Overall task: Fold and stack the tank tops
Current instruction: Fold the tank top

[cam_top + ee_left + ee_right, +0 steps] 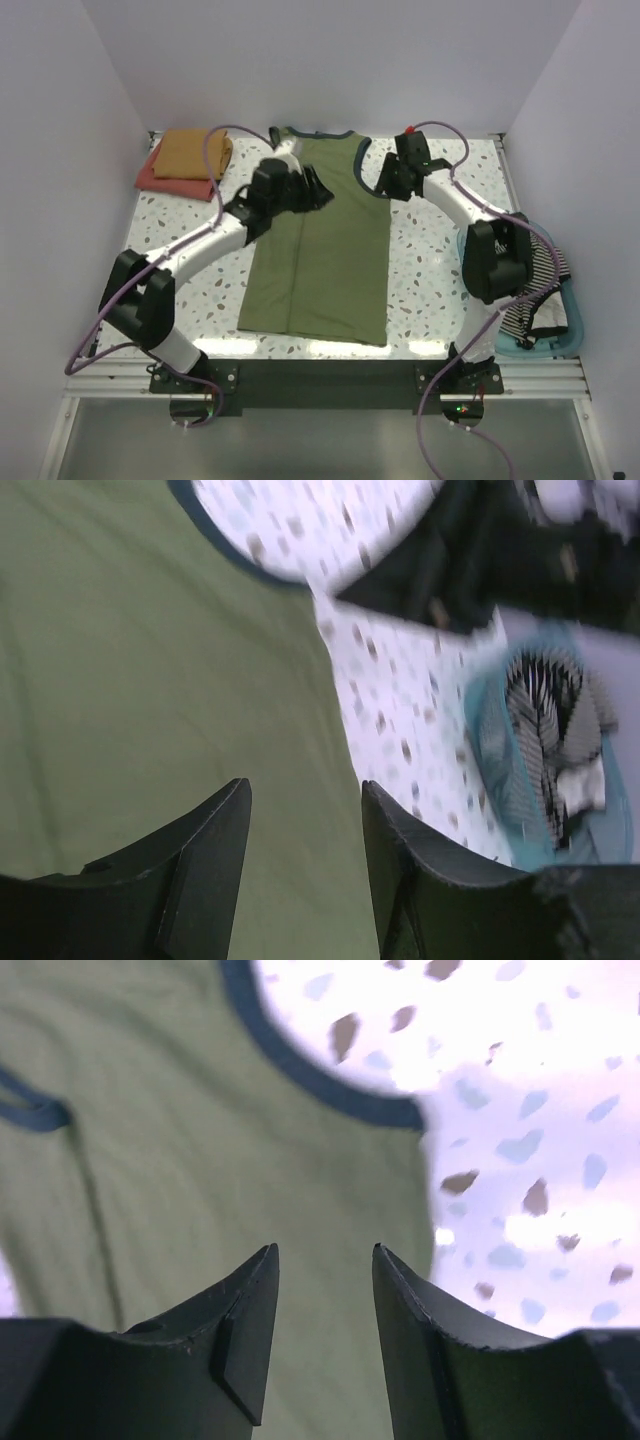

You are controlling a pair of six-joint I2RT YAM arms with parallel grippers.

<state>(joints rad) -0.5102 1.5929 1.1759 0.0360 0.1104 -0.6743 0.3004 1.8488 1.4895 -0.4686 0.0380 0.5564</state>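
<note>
The green top [320, 250] lies partly folded, its left side turned in. Left claw [318, 190] hangs over its chest, right claw [383, 187] at its right armpit, jaws apart and empty, the right likely to pinch there. 2 folded tops [185, 160] sit left of it. The striped top [545, 265] waits in the basket [575, 325] right of it.

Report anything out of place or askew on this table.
Nothing damaged or spilled. The striped tank top lies crumpled in the blue basket, unfolded; the mustard top sits slightly off-square on the red one.

Overhead from behind, wrist views close, sharing green top [322, 255]
</note>
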